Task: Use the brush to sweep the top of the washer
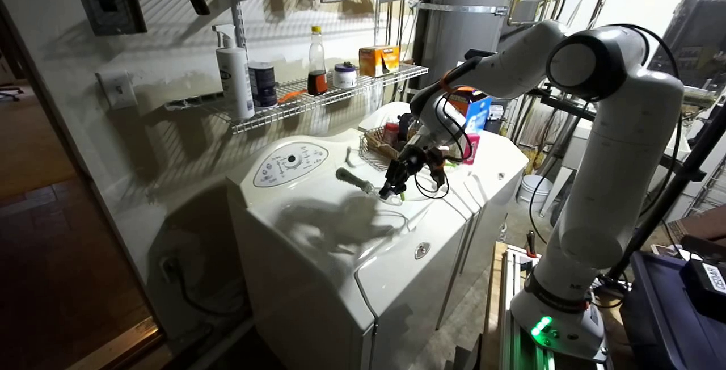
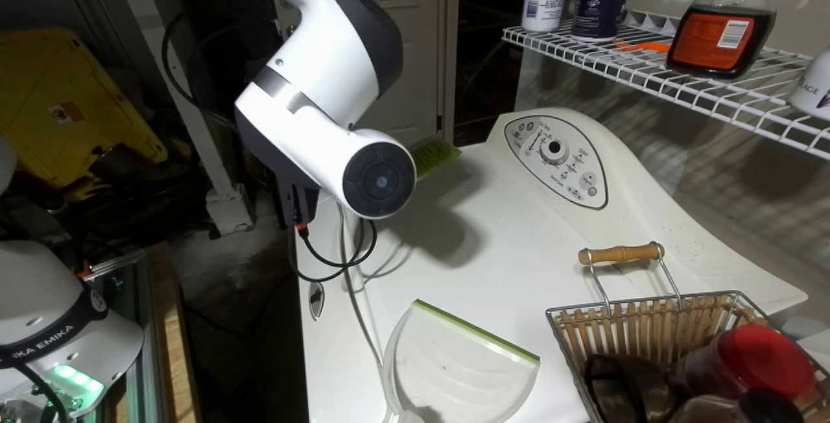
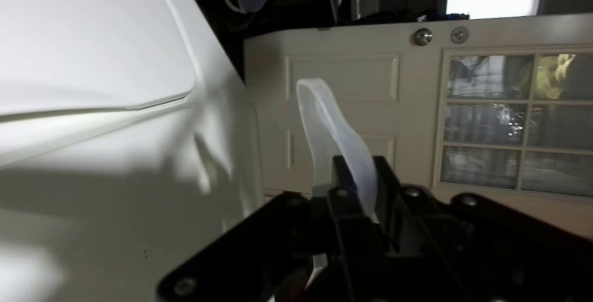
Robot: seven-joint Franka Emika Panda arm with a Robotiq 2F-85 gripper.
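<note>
Squeezing tight, the gripper (image 1: 389,188) has the clear handle (image 3: 345,140) of the brush (image 1: 356,180) pinched and does not look ready to let go. The brush pokes out past the gripper, with its green bristles (image 2: 433,157) over the top (image 2: 512,235) of the washer (image 1: 300,279). The bristles are held well above the top and do not touch it. Picking up the brush looks done, so sweeping seems to be the step in hand, though how much is swept I cannot say. The next move calls for the bristles to press softly on the top and slide along in one long, flat stroke, with a firm pinch so the handle does not twist. Near the bristles is the round dial (image 2: 554,147), and it would be good not to bump it. Farther off on the white top lies a clear dustpan (image 2: 454,361), and sweeping toward it would make sense. Beside the dustpan sits a wire basket (image 2: 639,329). Up behind is a wire shelf (image 1: 306,106) with a white spray bottle (image 1: 235,83) and an orange box (image 1: 379,61).
</note>
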